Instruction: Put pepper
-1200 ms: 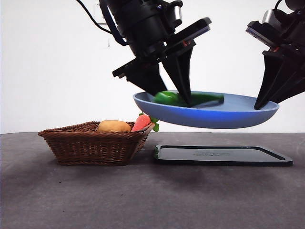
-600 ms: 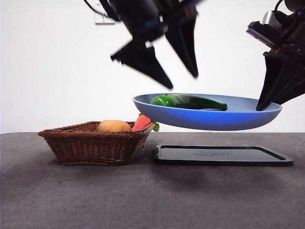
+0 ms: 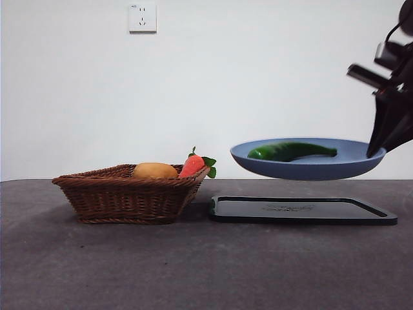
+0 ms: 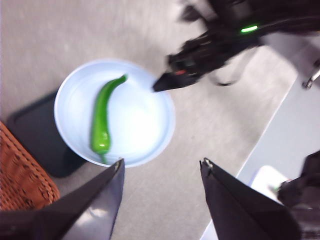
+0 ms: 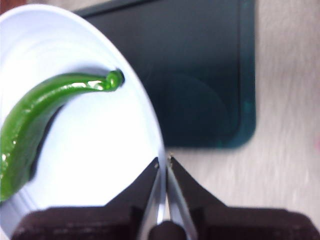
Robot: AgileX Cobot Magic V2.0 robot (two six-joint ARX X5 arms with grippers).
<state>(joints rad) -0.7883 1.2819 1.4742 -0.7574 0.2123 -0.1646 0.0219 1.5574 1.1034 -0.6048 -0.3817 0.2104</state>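
While the right pincer (image 5: 163,162) clamps the blue plate's (image 3: 303,171) rim, the pepper (image 3: 287,151) lies inside; left pincer (image 4: 160,167) gapes empty.

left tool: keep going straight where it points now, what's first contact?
Probably bare table. The open left tool is raised; its line seems to land just off the blue plate's rim, beside the pepper, though depth is unclear, so it may clip the rim.

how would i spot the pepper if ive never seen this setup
Find the round pale-blue plate held in the air above the dark flat tray, pinched at its rim by the right gripper. The long, glossy dark-green pepper lies in it; the orange carrot-like item and tan potato-like lump sit in the wicker basket.
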